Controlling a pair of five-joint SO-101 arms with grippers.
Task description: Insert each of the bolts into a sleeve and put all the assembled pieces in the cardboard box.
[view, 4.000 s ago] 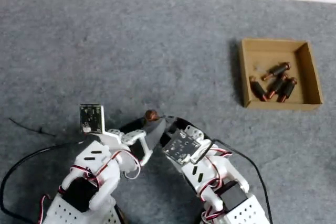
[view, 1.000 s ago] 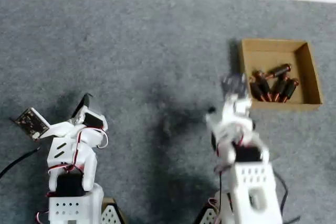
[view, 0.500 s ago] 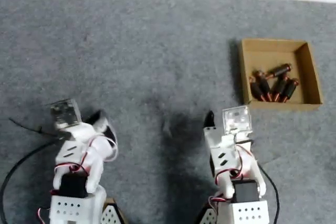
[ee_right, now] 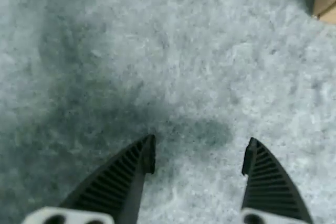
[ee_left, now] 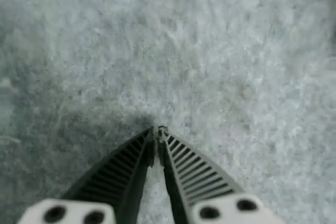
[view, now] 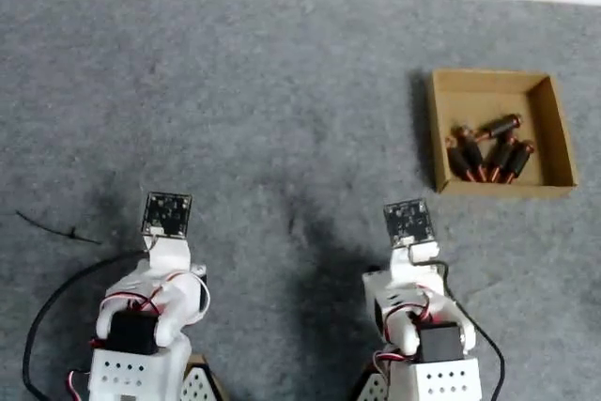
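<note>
The left arm [view: 155, 279] sits folded close to its base at the near edge of the bench [view: 282, 91]. Its left claw [ee_left: 156, 129] points down at the grey felt. The two fingers are clenched tip to tip, with nothing pinched between them.

The right arm [view: 413, 288] stands beside it, well apart and folded in the same way. The right claw [ee_right: 201, 140] is released: its fingers are spread wide over bare felt and carry nothing.

The cardboard box [view: 479, 100] stands farther right and farther out on the bench. It lies ahead of the right claw and off to its right side, and a brown corner of it shows at the edge of the right wrist view. Every bolt and sleeve I can make out is inside the box, already joined. The assembled pieces [view: 496, 153] huddle against its near wall, lying flat and mostly side by side. Their long axes slant across the box floor, and one piece lies crosswise just behind the rest.

The relation that matters is plain — the box is much nearer the right arm, while the left arm would have to cross its neighbour's space to reach it. With the pieces boxed and both claws bare, I judge the task done or nearly so. Any last nudge or drop — if one is needed — looks like the right arm's job, reaching forward and to its right.
</note>
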